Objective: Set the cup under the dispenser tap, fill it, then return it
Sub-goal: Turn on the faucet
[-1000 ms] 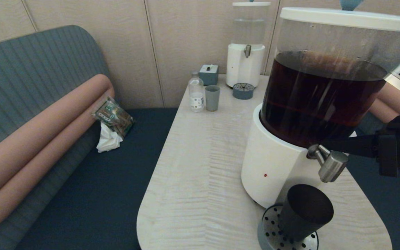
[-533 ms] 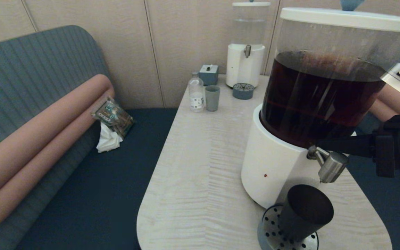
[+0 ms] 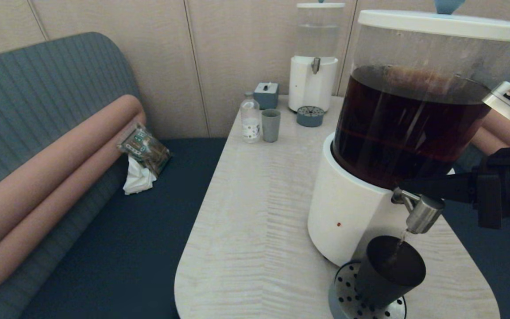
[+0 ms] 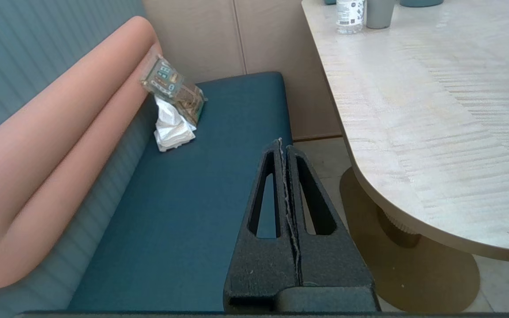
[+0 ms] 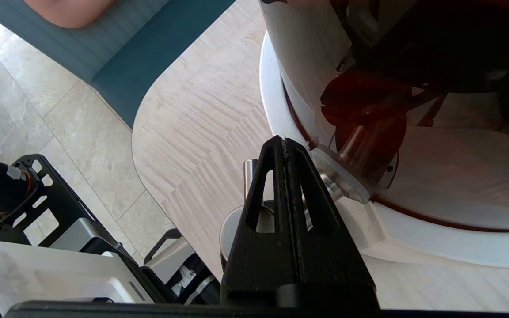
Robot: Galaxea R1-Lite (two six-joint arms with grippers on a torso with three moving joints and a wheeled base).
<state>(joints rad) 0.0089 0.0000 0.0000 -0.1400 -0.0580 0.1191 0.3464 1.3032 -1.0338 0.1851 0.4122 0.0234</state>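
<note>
The matte black cup (image 3: 390, 270) stands on the perforated grey drip tray (image 3: 348, 297) directly below the brushed-steel dispenser tap (image 3: 419, 215). A thin stream (image 3: 400, 239) runs from the tap into the cup. The tap belongs to the big white-based dispenser (image 3: 348, 212), which holds dark brown drink. My right gripper (image 3: 404, 184) reaches in from the right, shut, its tip against the tap's top by the dispenser wall. In the right wrist view the shut right gripper (image 5: 284, 142) covers most of the tap (image 5: 249, 176). My left gripper (image 4: 283, 143) is shut and empty over the blue bench seat.
At the table's far end stand a small dispenser (image 3: 312, 84) with its own drip tray (image 3: 310, 116), a grey-blue cup (image 3: 271, 125), a clear bottle (image 3: 250, 119) and a small box (image 3: 266, 95). A packet (image 3: 144, 148) and tissue lie on the bench.
My right gripper has pushed a little to the left against the tap, the spout has swung slightly, and a stream now falls into the cup. The cup has stayed put.
</note>
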